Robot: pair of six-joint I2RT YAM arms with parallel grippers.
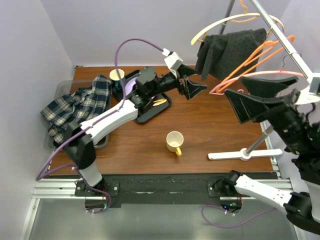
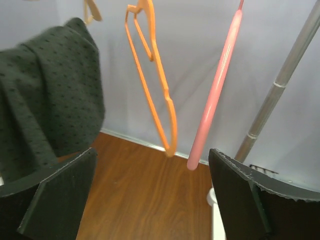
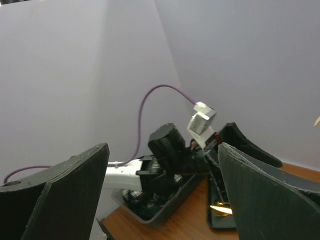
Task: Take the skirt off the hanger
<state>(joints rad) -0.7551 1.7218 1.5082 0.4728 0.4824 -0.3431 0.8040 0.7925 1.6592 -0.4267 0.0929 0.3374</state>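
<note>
Top external view: the dark skirt (image 1: 230,50) is draped over the cream hanger (image 1: 225,21) on the rack (image 1: 280,40) at the far right of the table (image 1: 210,120). An orange hanger (image 1: 260,54) and a pink hanger (image 1: 231,82) hang beside it. The left gripper (image 1: 197,82) is raised just beside the skirt's lower left edge, with its jaws spread and nothing between them. The right gripper (image 1: 245,90) is positioned near the pink hanger, also spread wide and empty. A plaid cloth (image 1: 75,107) lies in the bin at left, and a yellow mug (image 1: 175,141) stands mid-table. Left wrist view: the fingers (image 2: 60,200) stand far apart. The skirt (image 2: 45,100) hangs at the left finger; contact cannot be determined. The orange hanger (image 2: 160,90) and pink hanger (image 2: 217,90) hang beyond the gap. Right wrist view: the fingers (image 3: 55,195) are wide apart, gripping nothing, facing the left arm (image 3: 165,150).
</note>
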